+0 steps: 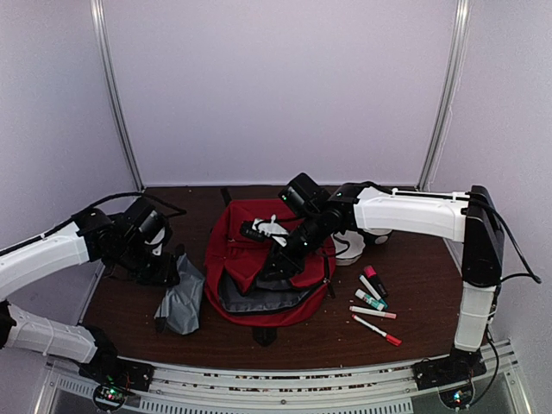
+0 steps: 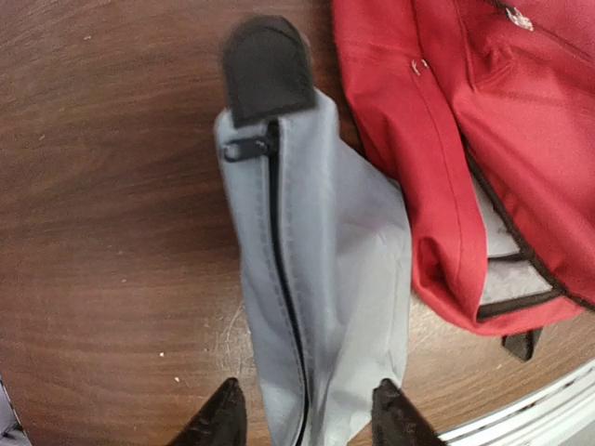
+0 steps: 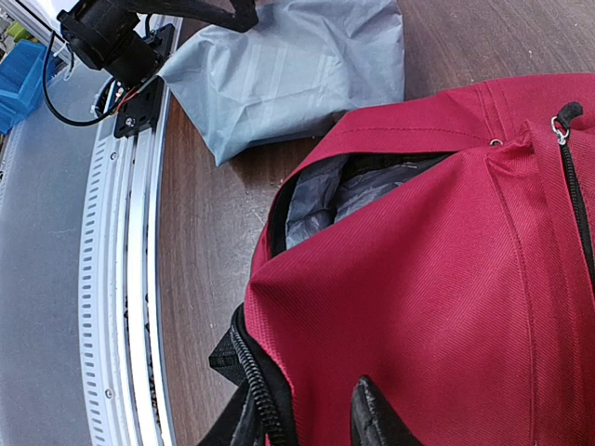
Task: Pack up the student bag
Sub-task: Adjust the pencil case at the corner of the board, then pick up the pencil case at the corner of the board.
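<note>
Currently, as judged from the layout, the packing is at an early stage:

- Student bag [image 1: 267,259]: red, laid flat at the centre of the table [image 1: 431,285], its mouth turned toward 6 o'clock and unzipped. Only grey lining is seen inside, so whether anything is already packed cannot be told.
- Grey pouch [image 2: 325,269]: laid on the table just beside the bag, at its 9 o'clock, zipped shut, not yet packed.
- Markers [image 1: 373,312]: five counted, scattered at the bag's 4 o'clock, clear of it, not yet packed.
- Left gripper [image 2: 311,423]: placed over the near end of the pouch. The jaws are spread, one on each side of the fabric, with a sliver of table seen at one tip, so no firm grip is shown.
- Right gripper [image 1: 278,263]: lowered onto the bag near its zip rim. One finger [image 3: 372,418] is seen against the red cloth and the other is lost among the black zip, so held or merely touched cannot be told.
- Outstanding: pouch and markers to be loaded, and the bag to be zipped.
</note>
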